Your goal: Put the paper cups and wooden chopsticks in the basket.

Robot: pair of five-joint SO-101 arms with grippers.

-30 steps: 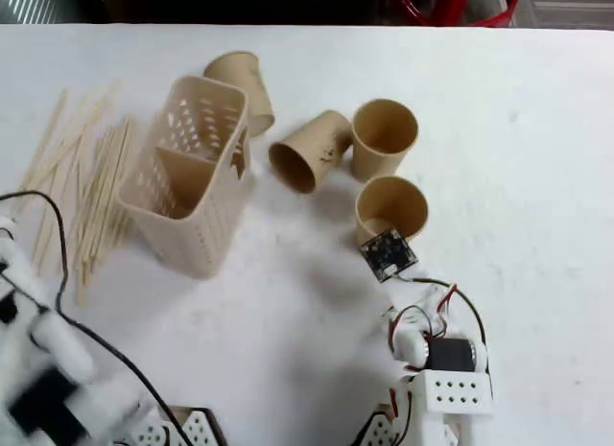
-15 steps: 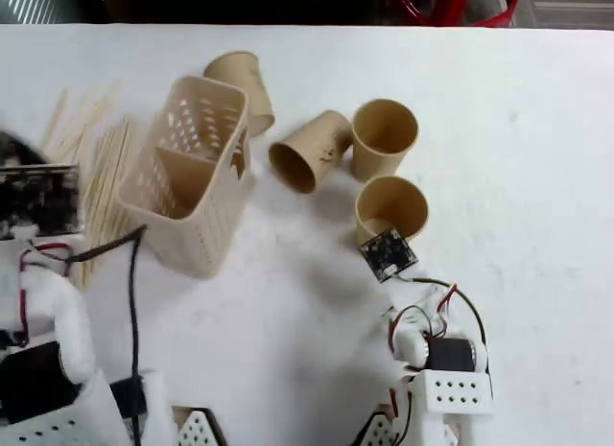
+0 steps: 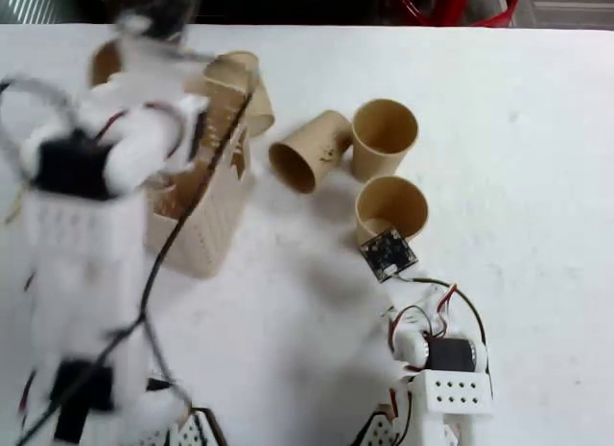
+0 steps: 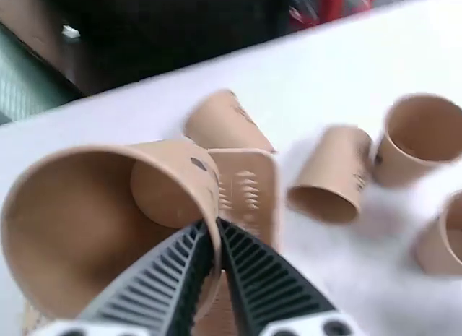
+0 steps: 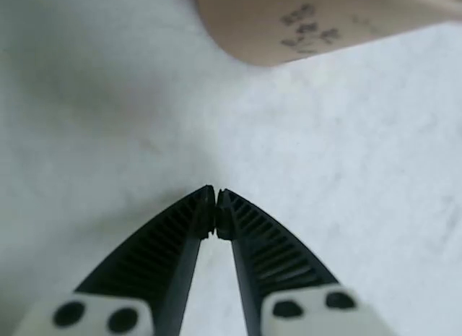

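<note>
A: What's the left pincer [image 4: 216,231] doing?
B: Pinching the rim of a tan paper cup [image 4: 86,220], up close by the beige slotted plastic basket [image 4: 249,188].
A: The right pincer [image 5: 216,212]?
B: Jaws together, empty, over the white counter [image 5: 346,170].

We log a white table [image 3: 537,129] spreading beneath the left gripper [image 4: 216,224] and out to its right. Past the table's far edge, well to the gripper's right, sits a red tubular frame [image 3: 451,3]. To its left, a pale ribbed panel [image 3: 24,3] against dark ground.
</note>
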